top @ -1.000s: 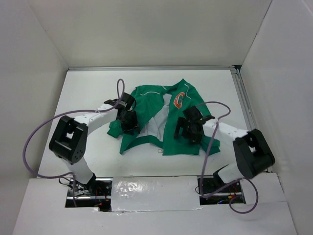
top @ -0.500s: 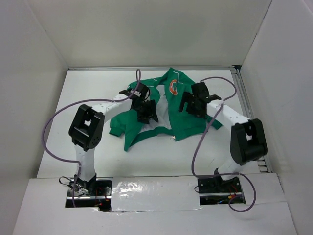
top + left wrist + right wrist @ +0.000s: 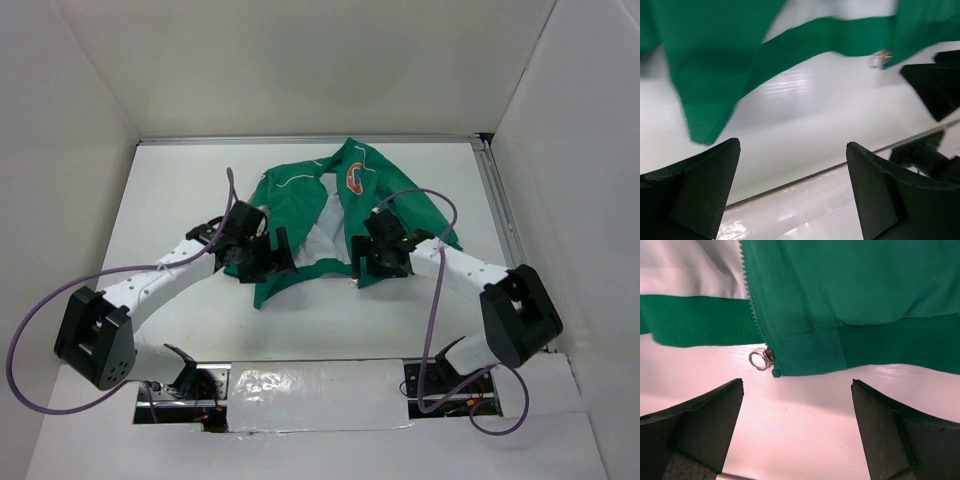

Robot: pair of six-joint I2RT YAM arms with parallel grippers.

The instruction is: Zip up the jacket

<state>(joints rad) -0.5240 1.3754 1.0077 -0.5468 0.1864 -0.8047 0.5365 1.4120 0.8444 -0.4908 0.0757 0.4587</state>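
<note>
The green jacket [image 3: 300,195] lies unzipped on the white table, its white lining [image 3: 325,225] showing and an orange letter patch [image 3: 355,180] on the chest. My left gripper [image 3: 277,258] hovers open over the jacket's near left hem [image 3: 715,75], holding nothing. My right gripper [image 3: 368,262] is open just in front of the right hem [image 3: 840,347]. The zipper slider with its metal pull ring [image 3: 760,359] sits at the bottom of the right front's zipper teeth [image 3: 752,305], ahead of my right gripper's left fingertip. The ring [image 3: 879,59] also shows in the left wrist view.
White walls enclose the table on three sides. A metal rail [image 3: 500,200] runs along the right edge. A taped white ledge [image 3: 310,385] lies between the arm bases at the near edge. Purple cables [image 3: 430,300] loop from both arms. The other gripper's dark finger [image 3: 935,85] shows in the left wrist view.
The left gripper has opened and let go of the jacket. Both arms first carried the jacket farther back, then drew back to its near hem.
</note>
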